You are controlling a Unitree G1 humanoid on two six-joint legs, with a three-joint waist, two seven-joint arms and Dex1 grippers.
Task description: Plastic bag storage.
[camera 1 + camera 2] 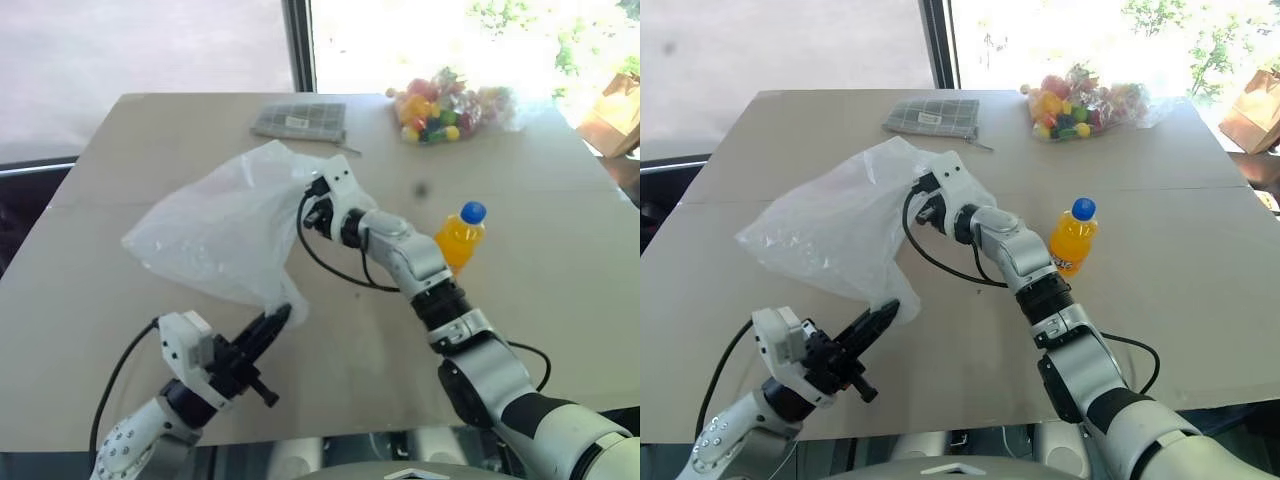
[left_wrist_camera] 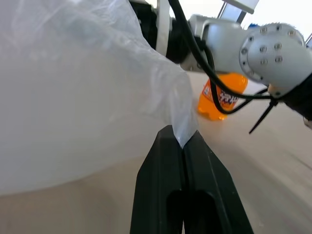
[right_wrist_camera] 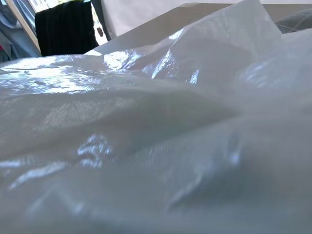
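Plastic bag (image 1: 225, 225), hiding right gripper (image 1: 312, 200) fingertips

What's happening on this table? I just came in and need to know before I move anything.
The robot is handling the plastic bag, which is spread between its two arms above the table. The left gripper is shut on one corner of it. The right gripper is pressed against the bag's far side; its fingers are hidden by the plastic. An orange bottle stands upright beside the right arm. A bag of sweets and a grey pouch lie near the far edge.
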